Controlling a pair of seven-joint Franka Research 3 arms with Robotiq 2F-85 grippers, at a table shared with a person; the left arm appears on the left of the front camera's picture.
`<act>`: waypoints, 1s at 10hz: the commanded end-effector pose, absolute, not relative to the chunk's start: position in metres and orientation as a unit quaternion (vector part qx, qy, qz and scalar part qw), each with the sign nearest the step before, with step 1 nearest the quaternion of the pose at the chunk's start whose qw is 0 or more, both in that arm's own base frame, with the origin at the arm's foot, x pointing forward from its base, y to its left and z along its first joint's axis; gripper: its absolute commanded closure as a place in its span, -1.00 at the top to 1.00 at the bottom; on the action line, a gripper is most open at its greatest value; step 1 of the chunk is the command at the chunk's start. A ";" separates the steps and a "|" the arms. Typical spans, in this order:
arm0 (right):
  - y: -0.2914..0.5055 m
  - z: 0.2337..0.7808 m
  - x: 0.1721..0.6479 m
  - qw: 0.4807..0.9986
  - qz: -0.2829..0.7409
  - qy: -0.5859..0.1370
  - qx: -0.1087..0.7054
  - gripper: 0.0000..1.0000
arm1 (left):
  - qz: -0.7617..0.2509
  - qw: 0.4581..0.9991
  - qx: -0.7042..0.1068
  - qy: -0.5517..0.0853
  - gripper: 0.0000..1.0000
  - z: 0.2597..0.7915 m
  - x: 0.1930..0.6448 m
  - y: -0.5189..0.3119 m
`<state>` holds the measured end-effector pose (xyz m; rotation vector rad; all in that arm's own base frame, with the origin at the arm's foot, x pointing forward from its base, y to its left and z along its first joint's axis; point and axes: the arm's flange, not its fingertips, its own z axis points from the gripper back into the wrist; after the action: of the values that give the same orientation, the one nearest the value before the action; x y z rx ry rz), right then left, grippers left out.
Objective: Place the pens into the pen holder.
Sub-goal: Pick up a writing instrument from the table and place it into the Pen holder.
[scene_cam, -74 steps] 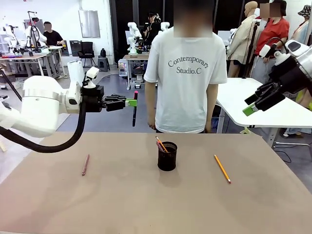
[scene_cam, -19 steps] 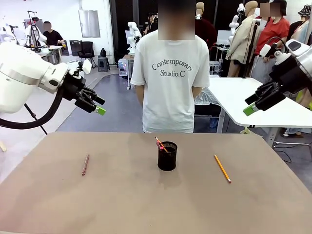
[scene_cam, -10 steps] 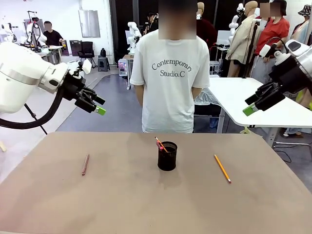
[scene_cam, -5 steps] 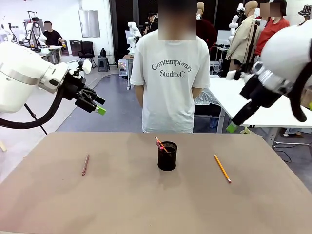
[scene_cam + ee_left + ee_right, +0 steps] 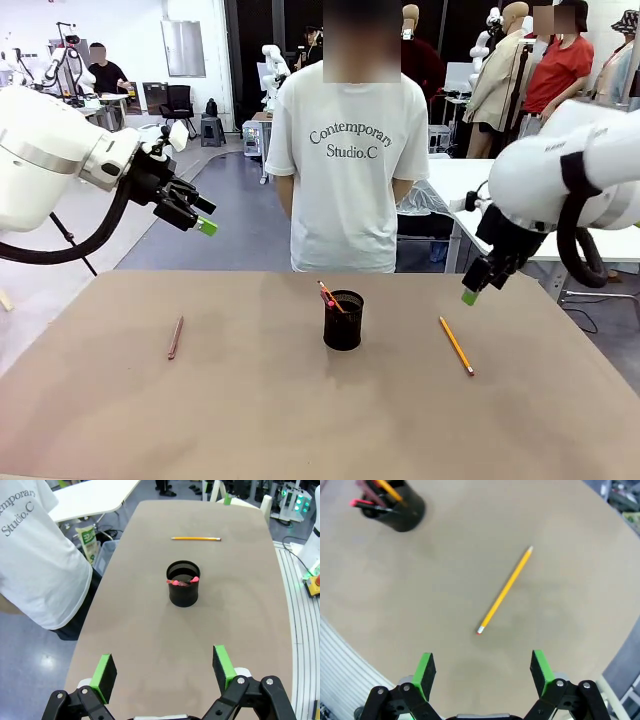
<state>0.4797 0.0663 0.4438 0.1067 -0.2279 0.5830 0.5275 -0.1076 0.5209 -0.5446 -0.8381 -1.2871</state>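
Observation:
The black mesh pen holder (image 5: pixel 343 320) stands mid-table with a yellow-orange pencil, a pinkish pen and a dark pen with a pink end (image 5: pixel 327 295) leaning in it; the left wrist view looks down on the pen holder (image 5: pixel 183 583) and the ends of the pens at its mouth. A yellow pencil (image 5: pixel 456 345) lies to its right, and a pinkish-brown pen (image 5: pixel 176 337) lies to the left. My right gripper (image 5: pixel 470 295) hangs open above the pencil (image 5: pixel 504 591), pointing down, nothing between its fingers (image 5: pixel 423 674). My left gripper (image 5: pixel 204 227) is raised off the table's left side, open and empty.
A person in a white T-shirt (image 5: pixel 345 150) stands at the table's far edge behind the holder. White tables and other people are in the background. The tabletop (image 5: pixel 300 420) is bare brown toward the front.
My right arm has swung in from the far right and come down toward the pencil, gripper now pointing at the table. The left arm has pulled back to the left and its gripper has opened.

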 end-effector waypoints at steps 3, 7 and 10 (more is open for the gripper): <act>0.063 0.428 0.488 0.953 0.282 -0.106 0.041 1.00 | -0.575 0.686 -0.243 -0.374 1.00 0.521 0.528 -0.108; 0.063 0.428 0.488 0.953 0.282 -0.106 0.041 1.00 | -0.577 0.682 -0.264 -0.364 1.00 0.509 0.485 -0.066; 0.063 0.428 0.488 0.953 0.282 -0.106 0.041 1.00 | -0.580 0.690 -0.240 -0.361 1.00 0.514 0.479 -0.053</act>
<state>0.4906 0.0630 0.4269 0.0712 -0.2151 0.5795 0.4833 -0.0550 0.5129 -0.5653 -0.8109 -1.2871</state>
